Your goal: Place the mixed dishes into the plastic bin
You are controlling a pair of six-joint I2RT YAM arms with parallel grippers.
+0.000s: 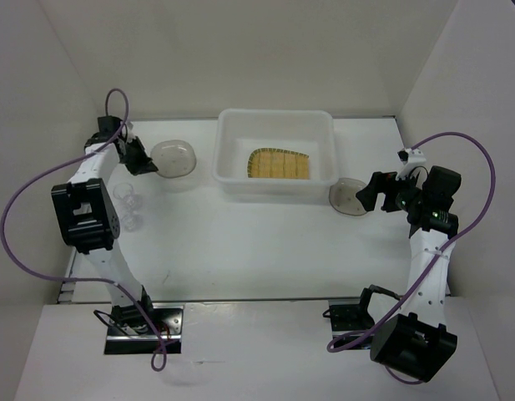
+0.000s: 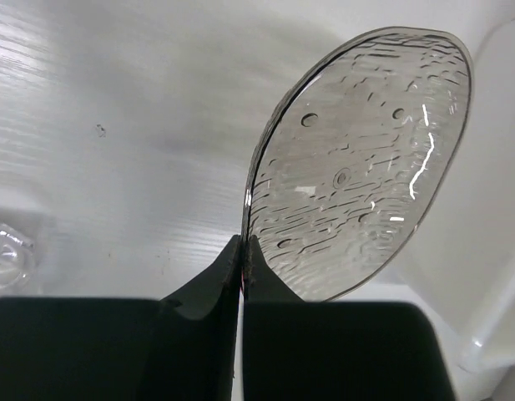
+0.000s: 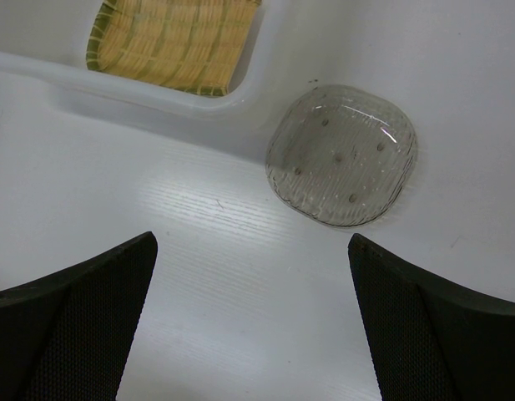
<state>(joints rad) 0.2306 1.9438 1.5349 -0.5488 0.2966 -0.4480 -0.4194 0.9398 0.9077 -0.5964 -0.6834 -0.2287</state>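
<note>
My left jaws are pinching the smoky-grey translucent round dish (image 1: 175,157) by its rim, upper left overhead; the translucent white plastic bin (image 1: 274,188) is sitting just rightward. My right jaws are gaping.

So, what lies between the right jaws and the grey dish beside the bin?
Nothing: only bare white table before the grey dish, as the right wrist view shows.

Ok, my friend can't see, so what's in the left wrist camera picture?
The left gripper is shut on the rim of a smoky-grey translucent dish, seen against the white table. A tiny clear cup sits at the left edge; the plastic bin is on the right.
</note>
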